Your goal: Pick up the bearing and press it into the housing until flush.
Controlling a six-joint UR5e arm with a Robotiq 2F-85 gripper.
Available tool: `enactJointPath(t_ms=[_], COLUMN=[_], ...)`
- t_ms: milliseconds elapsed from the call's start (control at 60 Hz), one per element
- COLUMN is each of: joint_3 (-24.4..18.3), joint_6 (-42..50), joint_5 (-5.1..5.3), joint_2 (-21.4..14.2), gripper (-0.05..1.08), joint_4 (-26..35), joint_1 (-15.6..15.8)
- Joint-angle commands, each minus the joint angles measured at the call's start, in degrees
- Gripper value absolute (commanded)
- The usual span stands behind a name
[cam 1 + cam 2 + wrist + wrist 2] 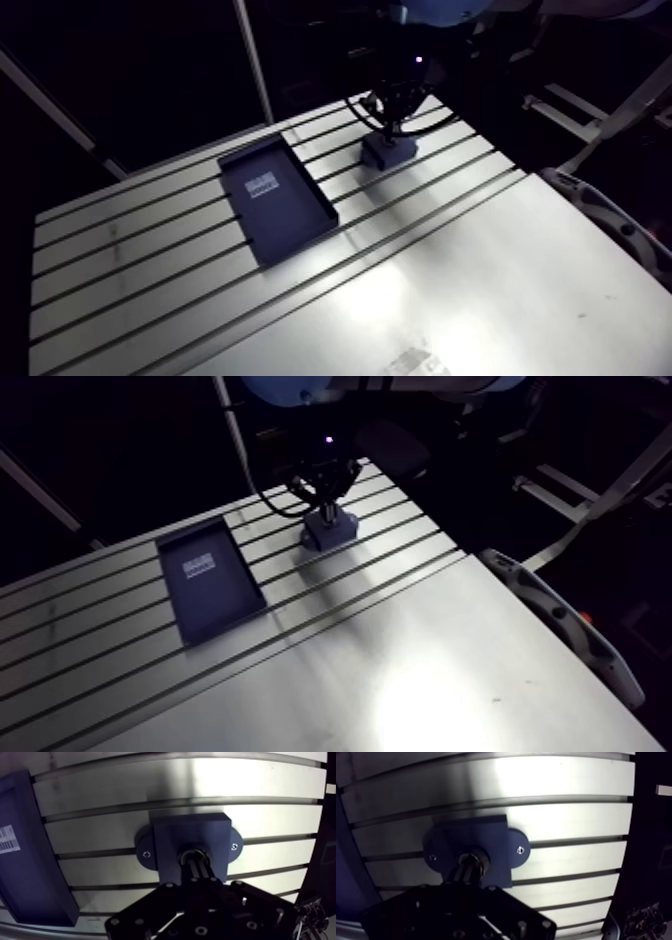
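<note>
Pincer [196, 863] at housing [170, 834], tray [30, 877] well apart

Dim all round in the arm view, black beyond the table [520, 676]. Strong white glare on its bare near part, lit from above, with a paler sheen toward the far slots. Dark tray [290, 215] barely lit, only its label pale. Soft shadow spreading from the housing [388, 150] toward the near side. Tiny violet light [417, 60] on the wrist above. In the wrist view, bright glare on the table ahead of the housing, gripper [196, 861] a near-black silhouette, slots bowed toward the edges.
</note>
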Motion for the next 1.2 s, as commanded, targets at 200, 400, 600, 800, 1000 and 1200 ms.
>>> enactJointPath(t_ms=[200,400,600,800,1000,1200], joint_3=[-0.07,-0.08,0.08,0.27,0.27,0.18], joint_6=[-0.14,-0.22,-0.46,-0.49,-0.58,-0.50], joint_5=[0.00,0.00,-0.09,0.07,0.26,0.17], joint_2=[0.04,0.04,0.13,0.65,0.65,0.65], gripper=[0.96,0.96,0.96,0.96,0.96,0.96], joint_4=[-0.05,-0.05,-1.26,-2.33,-2.33,-2.25], joint_1=[-0.01,-0.01,-0.09,-0.09,-0.09,-0.09])
